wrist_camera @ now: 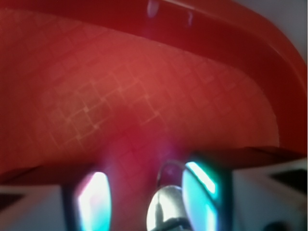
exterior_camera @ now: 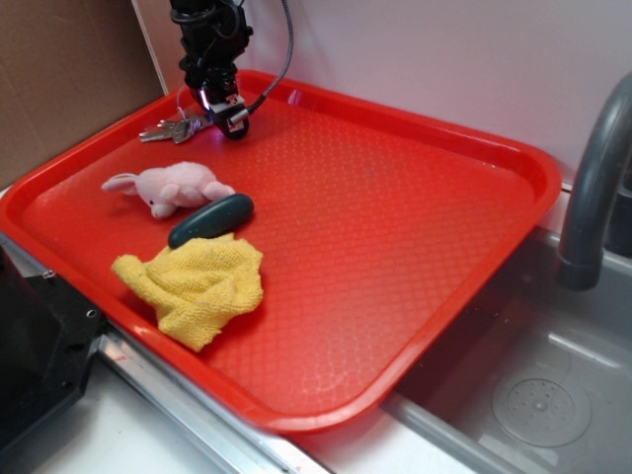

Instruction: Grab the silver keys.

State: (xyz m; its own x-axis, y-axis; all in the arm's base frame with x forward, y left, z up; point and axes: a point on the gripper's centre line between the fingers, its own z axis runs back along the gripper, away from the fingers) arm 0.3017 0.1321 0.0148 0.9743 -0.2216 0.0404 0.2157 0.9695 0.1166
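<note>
One end effector (exterior_camera: 219, 107) sits low by the silver keys (exterior_camera: 170, 128) (grip state unclear) on the red tray (exterior_camera: 395, 227).

The silver keys (exterior_camera: 170, 128), a small grey metal bunch on a thin wire ring, lie flat at the tray's far-left corner.

No legible text, labels, brand marks, numbers or signs in either view. The red tray (exterior_camera: 415, 247) shows only an embossed grid texture; the wrist view is blurred at close range.
</note>
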